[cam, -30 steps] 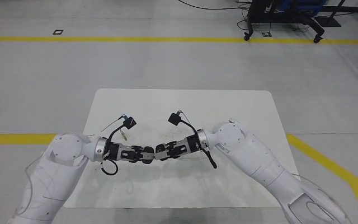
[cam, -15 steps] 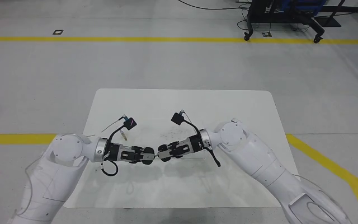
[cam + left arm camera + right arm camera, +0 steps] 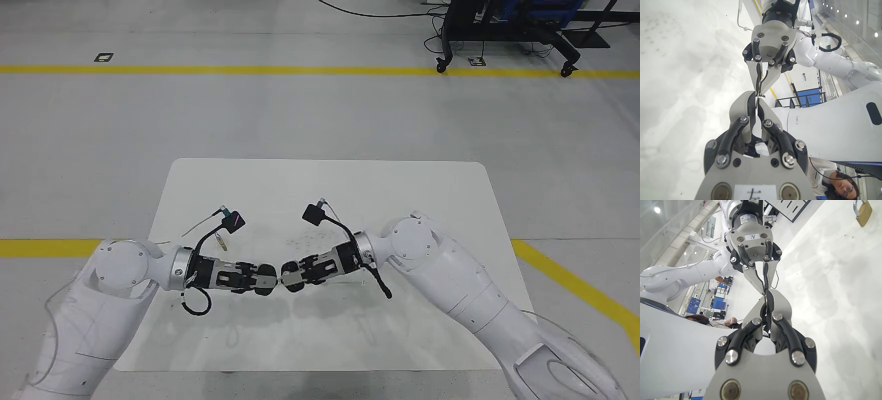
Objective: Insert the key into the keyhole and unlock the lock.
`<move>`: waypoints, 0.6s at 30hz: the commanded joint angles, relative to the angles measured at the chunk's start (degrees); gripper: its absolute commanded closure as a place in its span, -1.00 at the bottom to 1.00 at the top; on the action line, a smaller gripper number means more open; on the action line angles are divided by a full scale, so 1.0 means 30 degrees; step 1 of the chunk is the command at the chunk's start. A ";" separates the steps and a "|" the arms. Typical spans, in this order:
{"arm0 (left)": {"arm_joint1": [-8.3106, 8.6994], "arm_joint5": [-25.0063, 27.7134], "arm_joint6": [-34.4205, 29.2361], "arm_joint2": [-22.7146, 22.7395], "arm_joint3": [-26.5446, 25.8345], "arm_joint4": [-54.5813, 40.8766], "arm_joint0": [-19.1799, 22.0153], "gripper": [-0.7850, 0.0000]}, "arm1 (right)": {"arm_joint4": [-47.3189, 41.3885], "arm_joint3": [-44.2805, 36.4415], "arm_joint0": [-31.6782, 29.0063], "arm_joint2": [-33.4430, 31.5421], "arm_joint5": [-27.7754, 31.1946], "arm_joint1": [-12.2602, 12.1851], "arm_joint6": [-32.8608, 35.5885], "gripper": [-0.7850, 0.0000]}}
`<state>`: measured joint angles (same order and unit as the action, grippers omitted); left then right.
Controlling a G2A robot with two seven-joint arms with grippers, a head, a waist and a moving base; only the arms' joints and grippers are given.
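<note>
Tip to tip above the table [image 3: 400,190], the left gripper [image 3: 755,101] and right gripper [image 3: 758,91] both appear to pinch the small key [image 3: 764,297] between them, well apart from the lock [image 3: 864,214] lying flat on the tabletop — a mistimed release or slipping pads could drop it.

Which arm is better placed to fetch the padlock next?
Probably the left. The padlock lies on the table close beside the left arm's wrist. The left claw and right claw meet tip to tip, both seemingly shut on the key, so the left must release it first.
</note>
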<state>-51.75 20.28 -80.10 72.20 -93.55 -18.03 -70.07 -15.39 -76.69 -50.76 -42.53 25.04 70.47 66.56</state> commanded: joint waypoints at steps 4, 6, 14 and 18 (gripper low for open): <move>0.0069 0.0172 -0.0010 0.0078 -0.0081 0.0113 -0.0027 0.51 | -0.0008 -0.0022 -0.0033 0.0029 0.0073 0.0013 0.0174 1.00; 0.0103 0.0238 -0.0044 0.0109 -0.0166 0.0290 -0.0022 -1.00 | -0.0118 -0.0045 -0.0074 -0.0009 0.0209 0.0013 0.0189 1.00; 0.0179 0.0807 0.0607 0.0613 -0.0236 -0.0201 -0.0256 -1.00 | -0.0736 0.0374 -0.0182 -0.0388 0.0964 -0.0028 0.0240 1.00; 0.0179 0.0807 0.0607 0.0613 -0.0236 -0.0201 -0.0256 -1.00 | -0.1250 0.0706 -0.0456 -0.1119 0.2272 -0.0176 -0.0060 1.00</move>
<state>-51.21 22.70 -78.28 74.04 -94.26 -18.63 -70.84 -18.70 -74.80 -51.87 -45.18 30.68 70.09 66.63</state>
